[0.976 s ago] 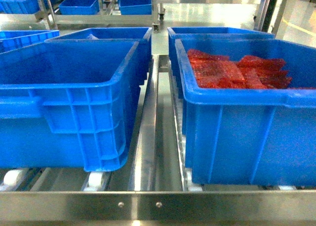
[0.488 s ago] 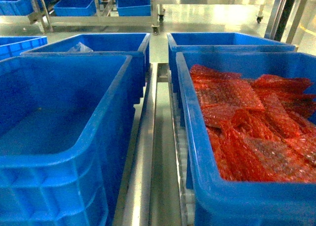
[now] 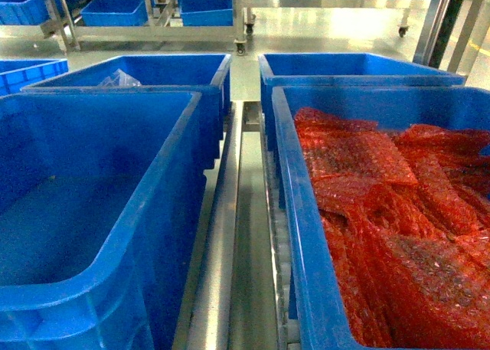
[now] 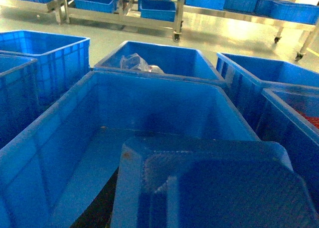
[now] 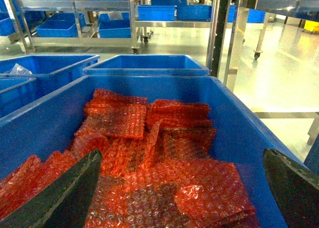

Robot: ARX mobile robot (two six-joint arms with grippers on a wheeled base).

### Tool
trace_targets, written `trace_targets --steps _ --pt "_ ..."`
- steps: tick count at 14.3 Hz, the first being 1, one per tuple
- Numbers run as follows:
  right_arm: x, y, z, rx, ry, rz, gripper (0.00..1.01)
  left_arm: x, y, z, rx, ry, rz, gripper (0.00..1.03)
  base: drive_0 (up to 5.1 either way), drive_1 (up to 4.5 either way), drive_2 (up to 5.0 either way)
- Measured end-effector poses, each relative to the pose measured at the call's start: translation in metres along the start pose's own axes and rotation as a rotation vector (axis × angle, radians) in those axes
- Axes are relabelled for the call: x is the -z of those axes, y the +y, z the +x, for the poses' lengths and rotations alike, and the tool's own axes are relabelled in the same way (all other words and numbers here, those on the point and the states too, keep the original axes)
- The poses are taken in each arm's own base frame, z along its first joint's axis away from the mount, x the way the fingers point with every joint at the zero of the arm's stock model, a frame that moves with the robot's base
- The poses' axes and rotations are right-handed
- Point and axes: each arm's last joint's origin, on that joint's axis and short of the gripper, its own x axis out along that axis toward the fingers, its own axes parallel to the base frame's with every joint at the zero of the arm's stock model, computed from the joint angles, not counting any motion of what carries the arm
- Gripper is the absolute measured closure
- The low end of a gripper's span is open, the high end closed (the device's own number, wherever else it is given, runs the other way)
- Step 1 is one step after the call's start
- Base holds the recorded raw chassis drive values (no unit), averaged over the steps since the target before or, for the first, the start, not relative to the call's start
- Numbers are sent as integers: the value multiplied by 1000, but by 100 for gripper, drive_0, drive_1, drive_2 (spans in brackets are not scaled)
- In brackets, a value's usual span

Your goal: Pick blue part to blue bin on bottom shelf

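On the near left, a large blue bin [image 3: 92, 212] is sitting bare inside. In the left wrist view a blue part [image 4: 209, 188] is filling the near foreground over that bin; the left hand is clamping it, a dark finger showing at its left edge. Behind, a far left bin [image 3: 153, 70] is holding a clear plastic bag [image 3: 119, 79]. A steel rail [image 3: 222, 235] is running between the rows. On the right, a bin [image 3: 306, 235] is holding red bubble-wrap sheets [image 3: 398, 212]. The right hand [image 5: 179, 188] is hanging over them, fingers [image 5: 65, 193] spread apart.
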Motion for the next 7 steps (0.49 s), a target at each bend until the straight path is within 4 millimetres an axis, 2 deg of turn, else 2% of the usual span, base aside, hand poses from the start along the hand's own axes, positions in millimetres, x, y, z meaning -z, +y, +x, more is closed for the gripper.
trace_targets --steps 7 --pt "0 0 0 0 0 0 3 0 0 0 1 0 0 59 0 0 0"
